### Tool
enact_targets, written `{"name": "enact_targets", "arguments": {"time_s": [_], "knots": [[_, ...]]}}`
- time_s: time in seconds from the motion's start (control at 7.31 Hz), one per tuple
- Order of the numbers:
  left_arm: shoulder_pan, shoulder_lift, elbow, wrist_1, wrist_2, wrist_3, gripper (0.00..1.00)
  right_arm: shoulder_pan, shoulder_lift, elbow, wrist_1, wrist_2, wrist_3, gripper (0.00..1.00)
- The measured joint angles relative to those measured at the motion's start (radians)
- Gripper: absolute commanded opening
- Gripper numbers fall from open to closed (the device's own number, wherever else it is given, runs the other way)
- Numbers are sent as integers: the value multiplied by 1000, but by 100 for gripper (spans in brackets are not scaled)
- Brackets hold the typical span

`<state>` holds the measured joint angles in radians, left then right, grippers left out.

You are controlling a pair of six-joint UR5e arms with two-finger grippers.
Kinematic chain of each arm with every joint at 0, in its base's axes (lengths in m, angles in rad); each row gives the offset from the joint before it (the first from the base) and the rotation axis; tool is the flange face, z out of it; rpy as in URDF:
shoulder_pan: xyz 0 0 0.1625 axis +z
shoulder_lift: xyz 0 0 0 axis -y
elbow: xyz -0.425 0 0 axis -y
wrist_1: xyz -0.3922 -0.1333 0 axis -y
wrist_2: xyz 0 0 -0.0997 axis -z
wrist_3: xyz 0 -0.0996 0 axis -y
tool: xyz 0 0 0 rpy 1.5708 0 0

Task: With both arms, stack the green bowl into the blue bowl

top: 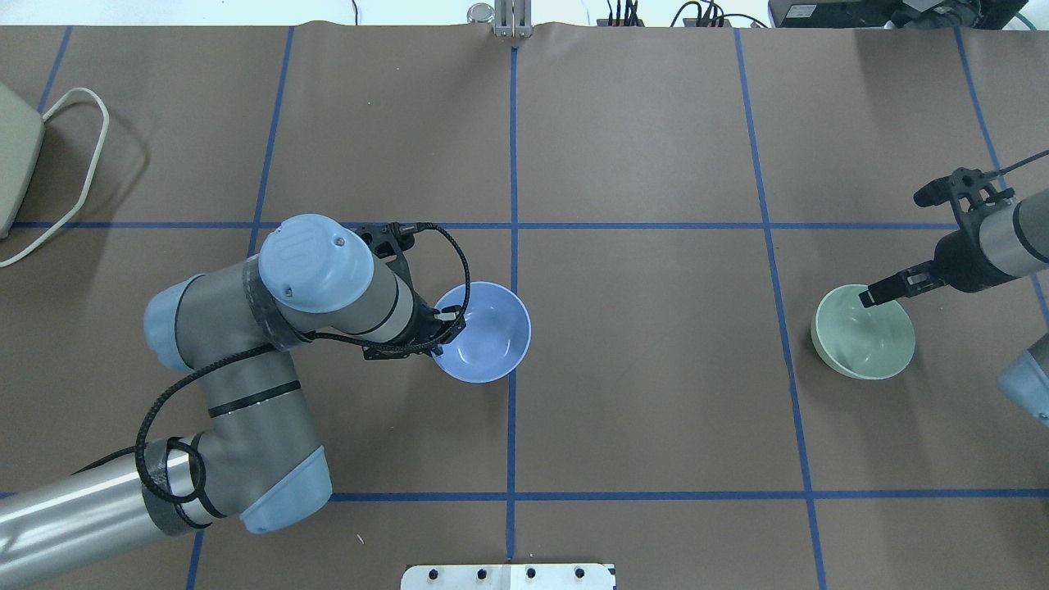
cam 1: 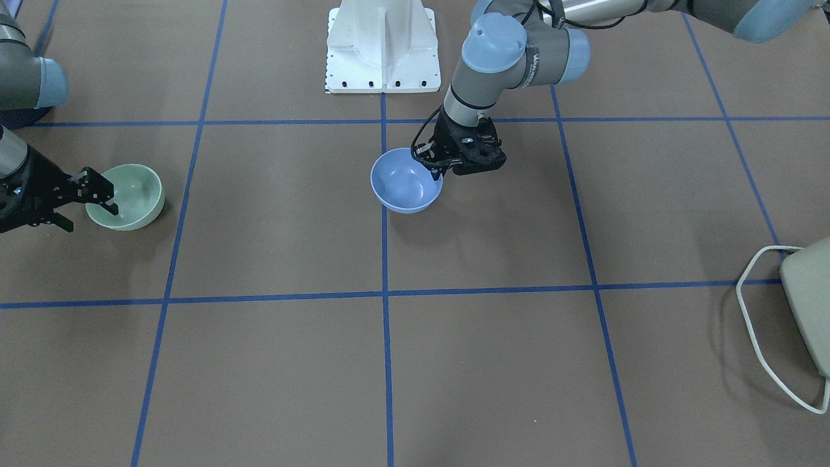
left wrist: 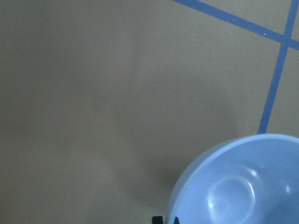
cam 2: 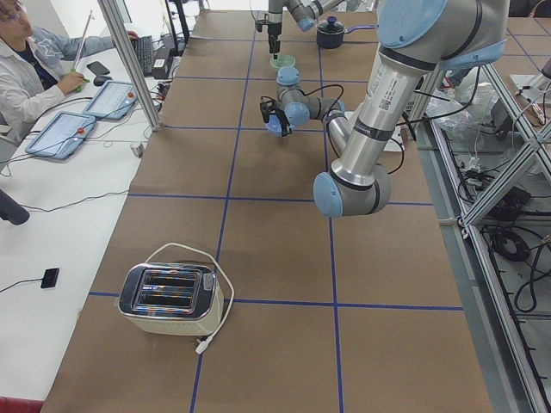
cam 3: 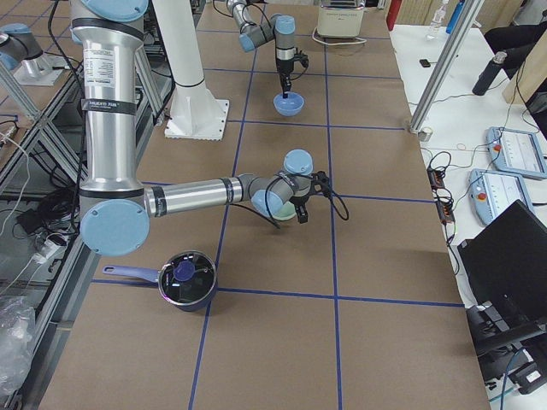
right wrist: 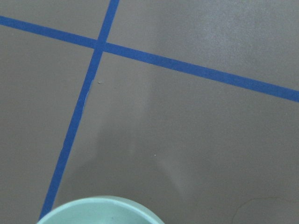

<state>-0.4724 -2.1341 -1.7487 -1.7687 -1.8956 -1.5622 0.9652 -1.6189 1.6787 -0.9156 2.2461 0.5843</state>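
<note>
Pinched at its rim by the left gripper point(top: 447, 325), the blue bowl point(top: 492, 336) could be tipped. The right gripper point(top: 873, 295) was not holding the green bowl point(top: 865, 348) under it.

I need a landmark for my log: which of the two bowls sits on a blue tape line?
The blue bowl: the centre tape line runs under its edge. The green bowl sits clear of every line.
</note>
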Motion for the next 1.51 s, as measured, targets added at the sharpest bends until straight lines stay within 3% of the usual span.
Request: {"name": "enact_targets", "arguments": {"time_s": [1.51], "knots": [[84, -52, 41, -11, 52, -34, 4, -17, -29, 3, 29, 6, -9, 78]]}}
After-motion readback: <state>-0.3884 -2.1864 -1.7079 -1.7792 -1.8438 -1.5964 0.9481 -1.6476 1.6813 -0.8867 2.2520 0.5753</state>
